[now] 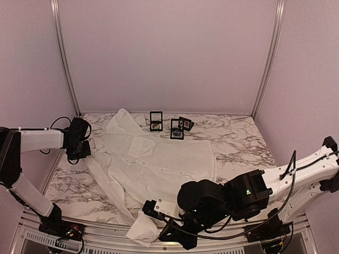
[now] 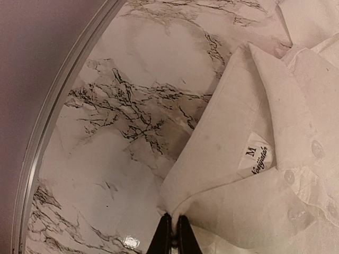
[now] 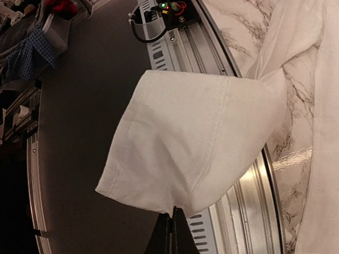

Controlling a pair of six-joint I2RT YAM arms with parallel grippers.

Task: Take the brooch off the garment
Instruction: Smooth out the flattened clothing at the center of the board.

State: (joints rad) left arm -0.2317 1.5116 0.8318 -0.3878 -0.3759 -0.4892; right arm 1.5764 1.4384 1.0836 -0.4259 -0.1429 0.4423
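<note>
Over on the left, your left jaws clench the shirt [image 1: 164, 159] by its collar [image 2: 222, 153]; right jaws pinch its sleeve end [image 3: 185, 143] off the surface [image 1: 238, 140].

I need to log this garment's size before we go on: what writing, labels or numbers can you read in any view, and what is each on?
"M": on the white neck label inside the shirt collar, left wrist view.
Script line below the M, same label: too blurred to read.
Black frames at the far side of the table: too small to show any text.
Right wrist view: no text.
</note>
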